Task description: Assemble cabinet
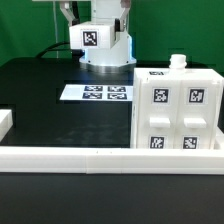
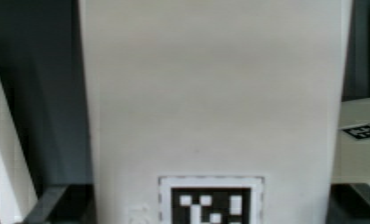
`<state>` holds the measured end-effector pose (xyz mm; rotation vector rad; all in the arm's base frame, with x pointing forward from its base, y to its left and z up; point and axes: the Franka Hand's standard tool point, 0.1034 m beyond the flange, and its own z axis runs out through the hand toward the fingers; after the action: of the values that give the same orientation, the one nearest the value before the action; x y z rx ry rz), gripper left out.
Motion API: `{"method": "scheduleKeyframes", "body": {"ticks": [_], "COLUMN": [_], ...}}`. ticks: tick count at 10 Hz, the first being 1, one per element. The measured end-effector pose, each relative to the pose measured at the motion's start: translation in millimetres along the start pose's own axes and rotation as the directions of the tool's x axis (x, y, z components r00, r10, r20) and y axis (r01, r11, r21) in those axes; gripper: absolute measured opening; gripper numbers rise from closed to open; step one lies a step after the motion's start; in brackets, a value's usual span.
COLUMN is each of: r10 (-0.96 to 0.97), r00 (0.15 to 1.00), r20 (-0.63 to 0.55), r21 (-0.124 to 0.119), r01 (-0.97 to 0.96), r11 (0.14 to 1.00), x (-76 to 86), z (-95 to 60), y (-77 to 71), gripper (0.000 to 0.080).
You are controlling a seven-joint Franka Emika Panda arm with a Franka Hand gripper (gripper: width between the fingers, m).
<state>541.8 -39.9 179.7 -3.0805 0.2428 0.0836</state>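
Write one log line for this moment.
flat white tagged panel fills wrist view | large white plastic cabinet box stands upright | gripper holding the panel

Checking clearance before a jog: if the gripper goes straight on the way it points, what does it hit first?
The table below, met first by the white tagged panel I am holding. The panel fills the wrist view right ahead of the gripper, between the fingers.

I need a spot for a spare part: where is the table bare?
Bare table lies between the marker board and the rail, toward the exterior view's left. The exterior view's right is crowded by the cabinet.
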Motion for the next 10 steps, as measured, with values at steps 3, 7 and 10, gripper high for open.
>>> {"method": "scheduleKeyframes", "body": {"ticks": [3, 7, 10], "r10": [0.027, 0.061, 0.057], "r00": [1.0, 0.998, 0.998], "r20": [0.003, -0.008, -0.006], "r21": [0.004, -0.004, -0.006], "r01": [-0.027, -0.061, -0.057], "r11": [1.0, 0.998, 0.998], "x": [20.0, 45.1, 44.6], "z": [-21.0, -15.6, -14.6], "y": [-41.5, -66.8, -64.2], "gripper": [0.0557, 0.0557, 0.0557]}}
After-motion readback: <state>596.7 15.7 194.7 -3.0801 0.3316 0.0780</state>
